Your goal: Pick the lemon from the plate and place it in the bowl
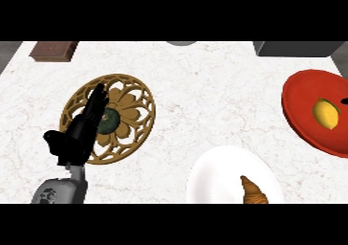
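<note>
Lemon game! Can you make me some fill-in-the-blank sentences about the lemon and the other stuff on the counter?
1. The lemon lies in something coloured ____.
2. The white plate holds a ____.
3. The only hand fully in view is the robot's ____ hand.
4. That hand hangs over a carved, ____-coloured plate.

Missing words: red; croissant; left; gold
</note>
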Controlling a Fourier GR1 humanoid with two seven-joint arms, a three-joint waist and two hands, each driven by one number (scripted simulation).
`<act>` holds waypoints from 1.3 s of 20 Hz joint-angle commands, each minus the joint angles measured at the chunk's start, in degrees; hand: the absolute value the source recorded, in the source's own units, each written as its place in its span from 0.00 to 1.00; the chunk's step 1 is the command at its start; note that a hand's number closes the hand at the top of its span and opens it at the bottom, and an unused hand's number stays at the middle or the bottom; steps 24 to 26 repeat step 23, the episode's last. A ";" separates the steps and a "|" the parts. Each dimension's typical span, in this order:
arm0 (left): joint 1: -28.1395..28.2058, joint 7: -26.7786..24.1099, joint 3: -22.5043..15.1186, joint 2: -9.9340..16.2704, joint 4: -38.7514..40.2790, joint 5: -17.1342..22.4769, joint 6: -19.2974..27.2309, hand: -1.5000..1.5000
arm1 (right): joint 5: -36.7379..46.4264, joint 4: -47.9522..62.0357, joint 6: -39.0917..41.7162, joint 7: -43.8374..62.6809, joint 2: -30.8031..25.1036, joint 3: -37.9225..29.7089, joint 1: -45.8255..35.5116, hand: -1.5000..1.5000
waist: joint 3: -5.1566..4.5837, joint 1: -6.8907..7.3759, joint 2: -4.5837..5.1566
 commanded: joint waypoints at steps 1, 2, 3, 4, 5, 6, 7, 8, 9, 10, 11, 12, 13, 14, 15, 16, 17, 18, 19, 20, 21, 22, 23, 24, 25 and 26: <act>0.01 -0.44 1.01 1.08 0.74 0.67 -1.13 0.50 | -4.95 -0.57 4.67 5.01 -1.61 -3.43 -0.02 0.00 | -0.06 -0.63 -0.18; 1.24 0.21 -0.67 0.07 -1.01 0.33 -1.12 0.50 | -5.07 2.19 6.87 3.88 -4.67 -4.07 -1.13 0.00 | -0.03 -0.22 -0.07; -3.83 0.48 2.40 1.02 3.15 0.87 -0.36 0.50 | -6.37 2.79 7.91 2.95 -4.91 -5.25 0.56 0.00 | -0.03 -0.65 0.00; -0.87 1.46 0.01 -0.88 -0.37 -0.53 1.33 0.50 | -7.94 0.29 10.14 8.24 -5.23 -5.40 -0.66 0.00 | -0.06 -0.67 -0.23; 1.28 0.86 -0.30 0.26 -2.22 -0.50 0.05 0.50 | -7.27 6.78 10.78 1.12 -6.38 -6.19 0.94 0.00 | 0.03 0.14 0.07; 0.30 0.35 1.37 1.34 -0.13 1.45 -1.79 0.50 | -8.61 6.70 11.71 4.38 -6.73 -6.87 -1.30 0.00 | 0.00 0.02 0.05; 0.67 -2.00 -0.46 -1.09 0.70 -0.90 0.84 0.50 | -9.59 7.00 14.70 2.23 -8.01 -7.65 2.04 0.00 | 0.00 -0.38 0.02; 1.16 1.06 0.66 0.55 -1.71 0.92 -0.86 0.50 | -10.94 6.26 17.08 4.17 -8.42 -8.03 2.01 0.00 | -0.02 -0.39 -0.12; -0.13 1.39 -0.82 -0.26 -0.97 -1.00 0.21 0.50 | -10.99 9.83 17.19 2.63 -9.04 -8.69 0.89 0.00 | 0.03 -0.01 0.09; 0.07 4.73 -0.91 -0.29 -4.28 -0.26 0.25 0.50 | -10.95 9.92 19.87 0.60 -10.94 -8.64 3.07 0.00 | 0.04 -0.05 0.02; 0.85 -2.15 -0.16 0.03 1.14 -0.87 -0.34 0.50 | -10.28 11.45 19.10 -0.85 -10.84 -8.24 2.58 0.00 | 0.02 0.03 0.16; 1.54 2.43 -1.26 -0.60 -3.82 -1.16 0.73 0.50 | -11.72 10.58 22.88 0.36 -12.20 -8.68 2.91 0.00 | 0.02 -0.04 0.00; -1.68 1.14 -0.39 -0.82 -0.23 -1.32 1.14 0.50 | -11.28 11.25 23.90 0.16 -11.99 -7.85 3.04 0.00 | 0.02 -0.15 0.10; -1.21 0.56 -0.70 -1.10 -0.23 -1.34 1.12 0.50 | -10.63 14.68 23.39 -4.84 -12.66 -8.45 3.43 0.00 | 0.13 0.53 0.43; 1.41 1.13 -1.21 -0.46 -2.98 -1.30 0.48 0.50 | -10.93 13.56 25.54 -5.81 -12.90 -8.10 5.95 0.00 | 0.11 0.30 0.21; -1.13 -0.13 1.41 0.35 0.64 0.65 -0.45 0.50 | -12.45 13.74 28.45 -3.80 -15.82 -9.15 4.84 0.00 | 0.08 -0.05 0.25; -0.84 0.63 2.62 2.20 -0.14 2.32 -2.63 0.50 | -10.41 13.21 25.58 -6.04 -12.35 -6.92 6.14 0.00 | 0.09 0.28 0.28; 2.31 0.04 -0.66 0.28 -2.95 -0.32 -0.89 0.50 | -11.45 12.51 26.61 -6.59 -12.67 -7.43 6.83 0.00 | 0.09 0.21 0.11; 0.47 -1.03 0.19 0.31 -0.19 -0.43 -0.57 0.50 | -11.41 13.04 28.76 -7.64 -14.53 -7.35 7.85 0.00 | 0.11 0.01 0.24; -2.22 1.14 0.93 -0.01 0.85 0.53 -0.48 0.50 | -12.14 11.13 28.37 -6.88 -13.04 -7.06 8.42 0.00 | 0.05 -0.52 0.07; -1.55 -0.47 1.41 0.59 0.99 -0.37 0.05 0.50 | -10.82 12.18 25.45 -7.98 -11.45 -6.02 8.36 0.00 | 0.09 0.06 0.23; -2.36 1.11 1.16 0.88 0.80 -0.38 -0.32 0.50 | -11.61 13.41 28.69 -8.57 -14.93 -6.90 8.98 0.00 | 0.14 0.05 0.30; 0.19 -0.76 0.49 -0.38 1.54 0.16 -0.50 0.50 | -10.54 11.43 27.20 -10.32 -12.46 -5.25 10.86 0.00 | 0.11 -0.08 0.21; 0.19 -0.76 0.49 -0.38 1.54 0.16 -0.50 0.50 | -10.54 11.43 27.20 -10.32 -12.46 -5.25 10.86 0.00 | 0.11 -0.08 0.21; 0.19 -0.76 0.49 -0.38 1.54 0.16 -0.50 0.50 | -10.54 11.43 27.20 -10.32 -12.46 -5.25 10.86 0.00 | 0.11 -0.08 0.21; 0.19 -0.76 0.49 -0.38 1.54 0.16 -0.50 0.50 | -10.54 11.43 27.20 -10.32 -12.46 -5.25 10.86 0.00 | 0.11 -0.08 0.21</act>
